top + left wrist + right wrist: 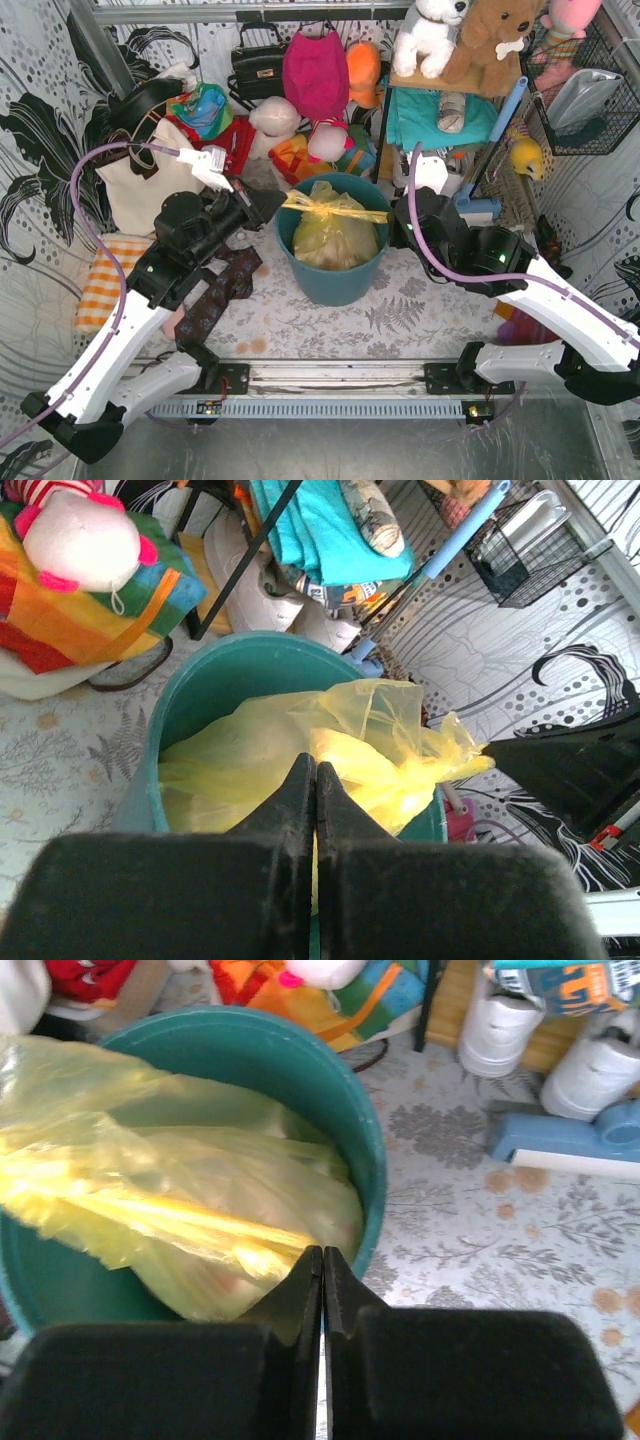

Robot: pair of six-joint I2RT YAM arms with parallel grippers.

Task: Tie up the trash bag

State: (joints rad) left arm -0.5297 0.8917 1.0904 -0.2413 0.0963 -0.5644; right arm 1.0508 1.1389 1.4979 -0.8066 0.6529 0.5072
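A: So where does the trash bag sit?

B: Inside the teal bin, mid-worktop, its yellow-green body slumped below the rim. Its mouth is gathered into a knot roughly above the middle of the opening, and two twisted strands run out from it, one to each side.

A: And the hands?

B: The left hand is pressed together just left of the rim, pinching one strand. The right hand is pressed together at the right of the rim, pinching the other. Both wrist views show fingers meeting with plastic at the tips.

A: What worries you from here?

B: Mostly the film. It looks thin and crinkly, so a hard outward pull could stretch or tear a strand before the knot cinches. A strand could also slip from a pinch, since each hand seems to catch only a narrow bit.

A: And the bin?

B: It looks light. An uneven pull might drag or tip it on the worktop toward the clutter behind it.
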